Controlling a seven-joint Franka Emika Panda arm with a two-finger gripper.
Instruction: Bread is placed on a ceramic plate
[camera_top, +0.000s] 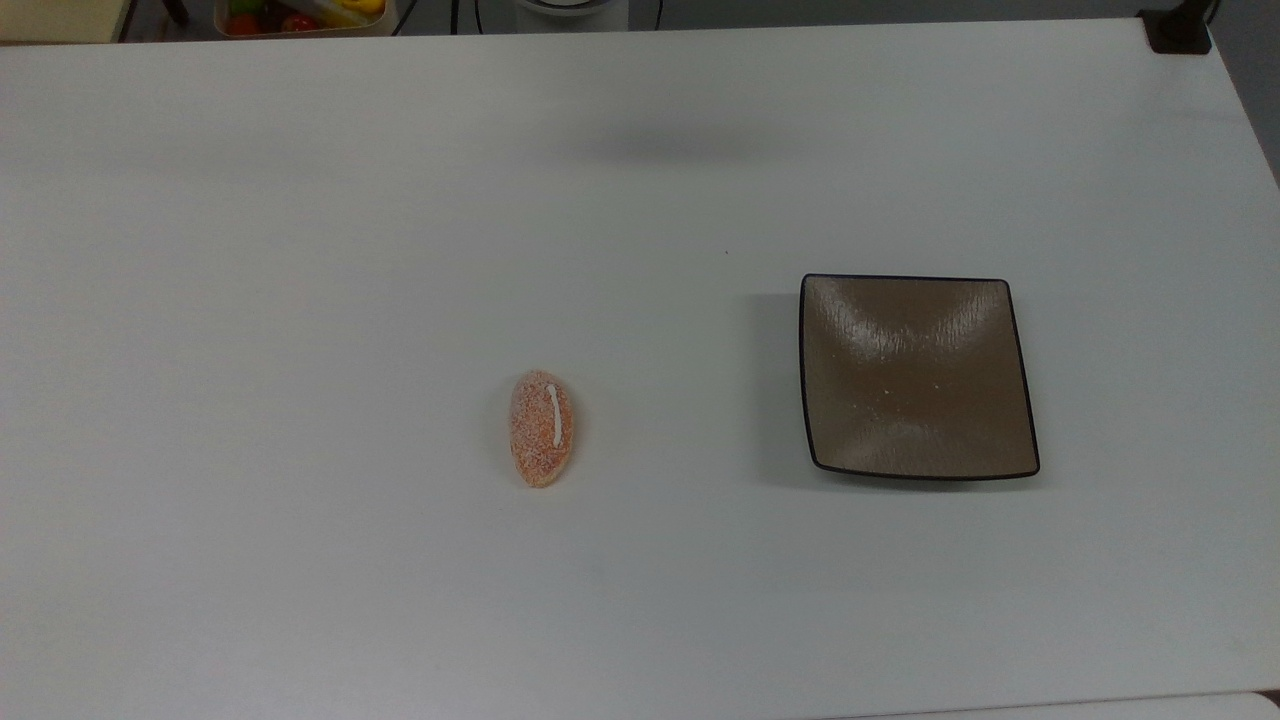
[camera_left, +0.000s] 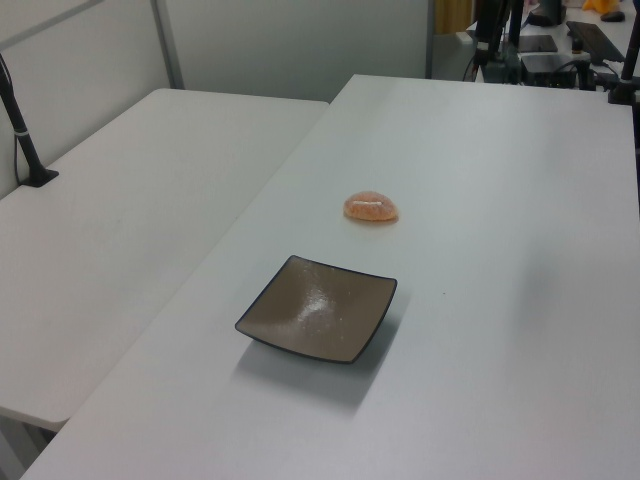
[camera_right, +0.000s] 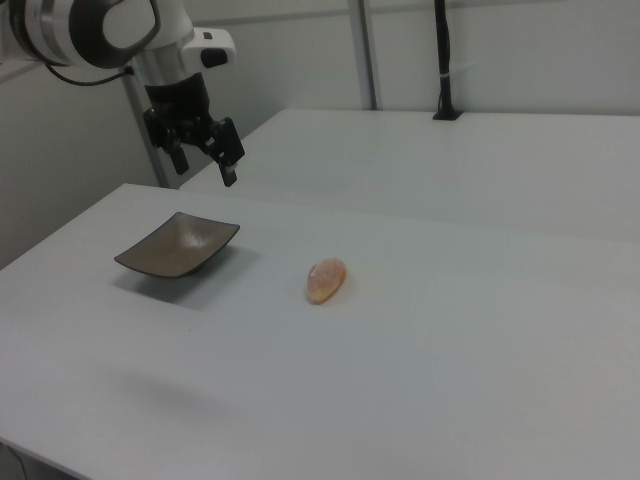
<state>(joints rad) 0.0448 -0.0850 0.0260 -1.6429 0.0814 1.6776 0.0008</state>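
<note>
Bread (camera_top: 541, 428): bare table, at nine o'clock from the ceramic plate (camera_top: 917, 376) in the top view, well apart.
Gripper (camera_right: 203, 158): hanging high, jaws spread, empty.
Approach: I'd pinch its narrow width, lift clear.

A white table (camera_top: 300, 250) carries two things. The square brown ceramic plate (camera_top: 918, 376) lies at about 3 o'clock in the top view; the sugar-speckled bread (camera_top: 541, 428) lies well apart from it, toward 8 o'clock of centre.
</note>
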